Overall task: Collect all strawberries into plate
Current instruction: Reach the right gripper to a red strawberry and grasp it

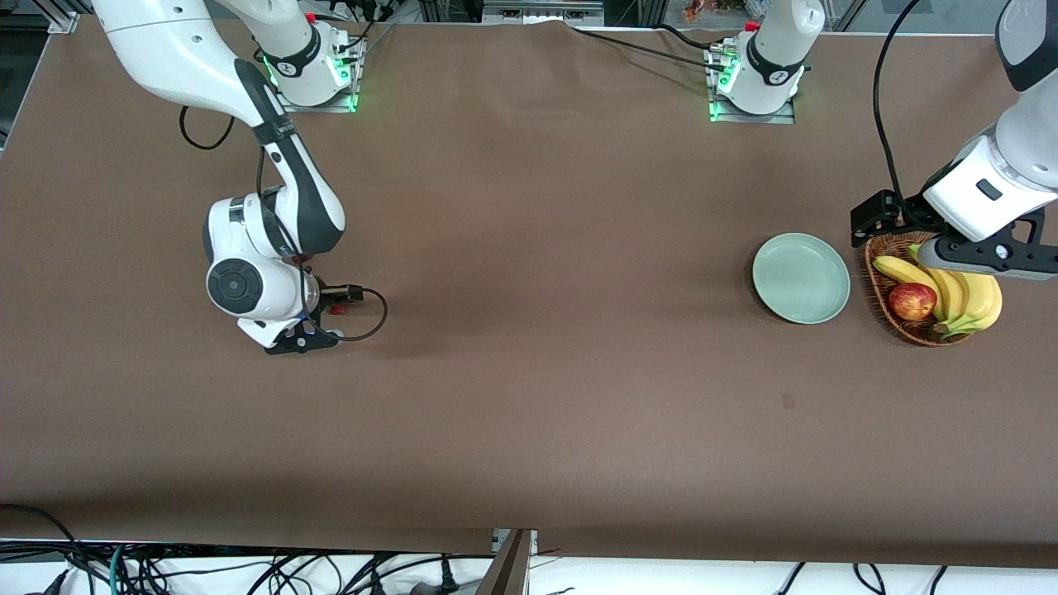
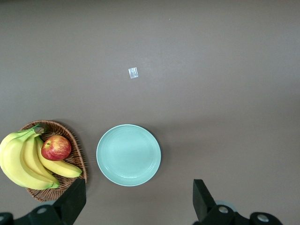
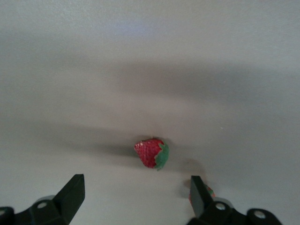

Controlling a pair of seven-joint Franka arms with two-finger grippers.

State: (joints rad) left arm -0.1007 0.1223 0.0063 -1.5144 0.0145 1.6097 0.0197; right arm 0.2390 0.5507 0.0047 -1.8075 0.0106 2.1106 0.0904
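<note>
One strawberry (image 3: 151,153) lies on the brown table just ahead of my right gripper's (image 3: 136,199) open fingers, not between them. A second strawberry (image 3: 207,191) peeks out beside one fingertip (image 3: 198,192), mostly hidden. In the front view the right gripper (image 1: 304,337) is low over the table at the right arm's end, with a red strawberry (image 1: 337,310) beside it. The mint-green plate (image 1: 800,278) sits bare at the left arm's end. My left gripper (image 2: 138,201) hangs open and holds nothing, high up, with the plate (image 2: 128,154) below it.
A wicker basket (image 1: 881,296) with bananas (image 1: 963,299) and a red apple (image 1: 912,301) stands beside the plate, toward the left arm's end. A small pale scrap (image 2: 133,72) lies on the cloth nearer to the front camera than the plate.
</note>
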